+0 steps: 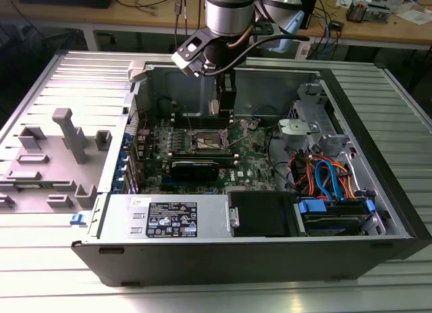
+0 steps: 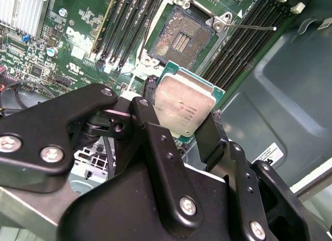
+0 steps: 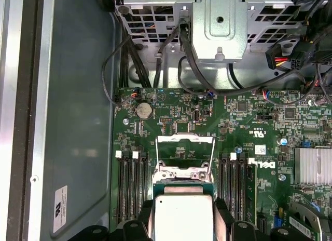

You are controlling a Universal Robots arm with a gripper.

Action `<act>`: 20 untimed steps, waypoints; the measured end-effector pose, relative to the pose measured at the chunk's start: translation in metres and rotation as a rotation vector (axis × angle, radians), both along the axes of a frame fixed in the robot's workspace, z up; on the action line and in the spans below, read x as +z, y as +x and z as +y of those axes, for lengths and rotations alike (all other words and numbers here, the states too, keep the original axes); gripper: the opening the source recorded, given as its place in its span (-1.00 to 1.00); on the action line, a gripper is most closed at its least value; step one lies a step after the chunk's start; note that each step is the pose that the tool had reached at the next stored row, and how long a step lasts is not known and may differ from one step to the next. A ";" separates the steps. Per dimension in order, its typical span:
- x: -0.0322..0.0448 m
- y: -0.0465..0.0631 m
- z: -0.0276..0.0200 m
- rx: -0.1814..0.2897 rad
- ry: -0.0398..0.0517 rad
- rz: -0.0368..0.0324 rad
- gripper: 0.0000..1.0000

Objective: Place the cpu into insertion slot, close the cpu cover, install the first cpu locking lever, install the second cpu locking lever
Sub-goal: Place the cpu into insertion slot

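The gripper [image 2: 181, 116] is closed partway, its two black fingers [image 2: 147, 107] pinching the cpu [image 2: 182, 103] by opposite edges. This likely leaves the flat faces free, so the chip can go down without the fingers fouling the rim. The cpu hangs above the insertion slot [image 2: 180, 39] and a little to one side, clear of it, and the slot's tan contact field lies bare. The cpu cover [image 3: 185, 157] stands swung up at the slot's far edge and a thin locking lever [image 2: 249, 27] is thrown out beside it, presumably to keep the way open. The chip's dull metal top faces up toward the wrist. Being square it has no real long axis, and its edges look roughly parallel to the slot's.
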State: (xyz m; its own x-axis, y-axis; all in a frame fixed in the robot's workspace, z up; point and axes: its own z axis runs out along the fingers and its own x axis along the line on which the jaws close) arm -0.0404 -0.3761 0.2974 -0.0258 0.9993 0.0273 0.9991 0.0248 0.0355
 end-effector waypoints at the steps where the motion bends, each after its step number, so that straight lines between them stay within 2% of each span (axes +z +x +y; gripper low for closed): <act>1: 0.0000 0.000 0.0000 0.000 0.0000 0.0000 0.09; 9: -0.0001 -0.001 0.0000 0.000 0.0000 0.0000 0.09; 10: -0.0022 -0.006 0.0000 0.000 0.0001 -0.0001 0.09; 11: -0.0150 -0.010 0.0000 0.000 0.0001 -0.0001 0.09; 12: -0.0223 -0.011 -0.0002 0.000 -0.0001 0.0000 0.09; 17: -0.0299 -0.013 -0.0002 -0.002 0.0000 0.0000 0.09; 20: -0.0300 -0.013 -0.0002 -0.002 -0.0002 0.0001 0.09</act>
State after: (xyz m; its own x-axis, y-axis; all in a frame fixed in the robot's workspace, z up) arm -0.0539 -0.3763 0.2674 -0.0233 0.9994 0.0271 0.9991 0.0224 0.0354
